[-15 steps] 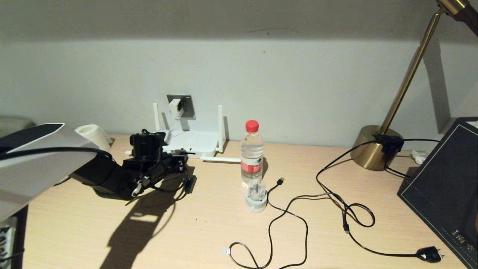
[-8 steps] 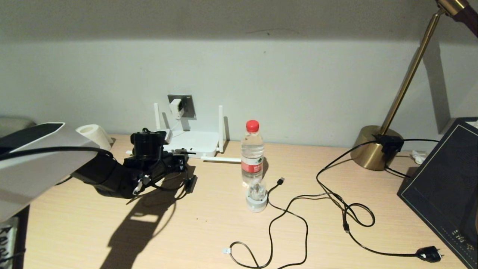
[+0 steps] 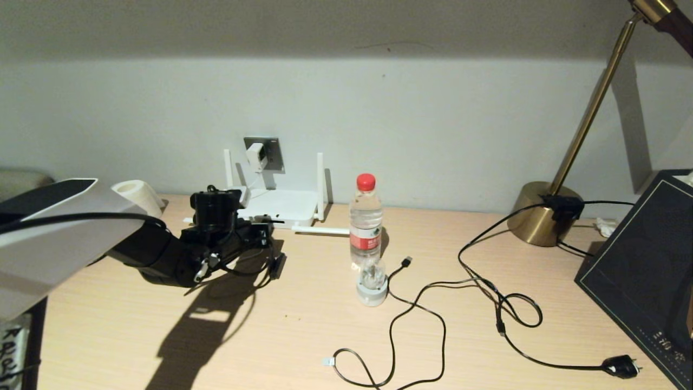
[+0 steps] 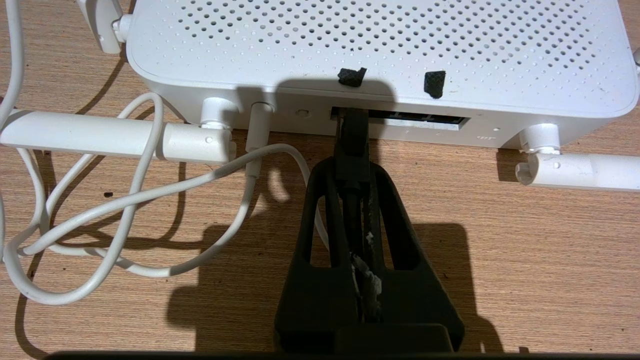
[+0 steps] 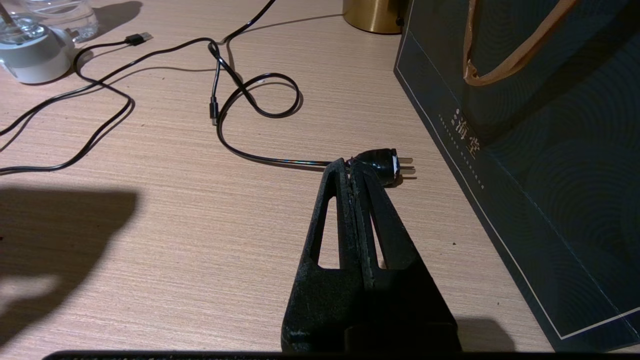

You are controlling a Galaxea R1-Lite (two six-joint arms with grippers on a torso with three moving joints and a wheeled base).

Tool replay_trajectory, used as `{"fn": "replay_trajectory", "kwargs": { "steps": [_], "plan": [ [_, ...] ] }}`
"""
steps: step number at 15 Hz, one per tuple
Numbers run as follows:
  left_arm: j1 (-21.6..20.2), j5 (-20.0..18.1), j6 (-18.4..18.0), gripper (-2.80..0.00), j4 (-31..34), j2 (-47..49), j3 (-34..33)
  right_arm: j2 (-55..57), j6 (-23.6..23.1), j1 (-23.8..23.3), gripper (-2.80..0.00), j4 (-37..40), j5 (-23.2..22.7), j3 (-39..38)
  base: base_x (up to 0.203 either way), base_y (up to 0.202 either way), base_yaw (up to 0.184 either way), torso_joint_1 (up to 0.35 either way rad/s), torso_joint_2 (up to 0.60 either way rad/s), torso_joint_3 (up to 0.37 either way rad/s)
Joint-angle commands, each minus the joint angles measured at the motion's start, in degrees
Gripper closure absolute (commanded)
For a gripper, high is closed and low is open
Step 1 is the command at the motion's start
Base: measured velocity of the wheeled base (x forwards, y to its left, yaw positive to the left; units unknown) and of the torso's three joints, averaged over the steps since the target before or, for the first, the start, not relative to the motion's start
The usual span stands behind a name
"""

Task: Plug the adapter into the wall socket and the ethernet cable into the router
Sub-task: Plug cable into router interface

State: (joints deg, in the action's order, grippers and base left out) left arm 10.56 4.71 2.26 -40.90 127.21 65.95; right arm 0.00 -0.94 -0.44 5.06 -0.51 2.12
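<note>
The white router (image 4: 375,50) lies flat against the wall under the grey wall socket (image 3: 269,154). The white adapter (image 3: 253,155) sits in that socket, and its white cord (image 4: 150,190) loops down to the router's port side. My left gripper (image 4: 352,170) is shut on the black boot of the ethernet cable (image 4: 352,145). The cable's tip meets the leftmost opening of the port row (image 4: 415,120); shadow hides how deep it sits. In the head view the left gripper (image 3: 263,232) is right at the router (image 3: 281,205). My right gripper (image 5: 348,167) is shut and empty, low over the table.
A water bottle (image 3: 365,222) and a small white-based glass piece (image 3: 371,284) stand mid-table. Loose black cables, one USB-tipped (image 3: 406,262), run to a black plug (image 5: 382,165) just beyond the right gripper. A brass lamp base (image 3: 541,216), a dark bag (image 5: 525,125) and a paper roll (image 3: 135,195) are there too.
The left arm has edged very slightly towards the router, with the ethernet cable still in its grip. Nothing else on the table has moved.
</note>
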Motion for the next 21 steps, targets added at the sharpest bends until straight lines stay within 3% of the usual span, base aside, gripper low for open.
{"fn": "replay_trajectory", "kwargs": {
  "steps": [1,21],
  "plan": [
    [0.0,0.0,0.0,0.0,-0.1,0.2,0.1,0.0,0.0,-0.1,0.0,0.0,0.0,0.0,0.0,0.0,0.0,0.0,0.0,0.0],
    [0.2,0.0,0.0,0.0,-0.2,1.4,1.3,0.0,0.0,0.0,0.0,0.0,0.0,0.0,0.0,0.0,0.0,0.0,0.0,0.0]
  ]
}}
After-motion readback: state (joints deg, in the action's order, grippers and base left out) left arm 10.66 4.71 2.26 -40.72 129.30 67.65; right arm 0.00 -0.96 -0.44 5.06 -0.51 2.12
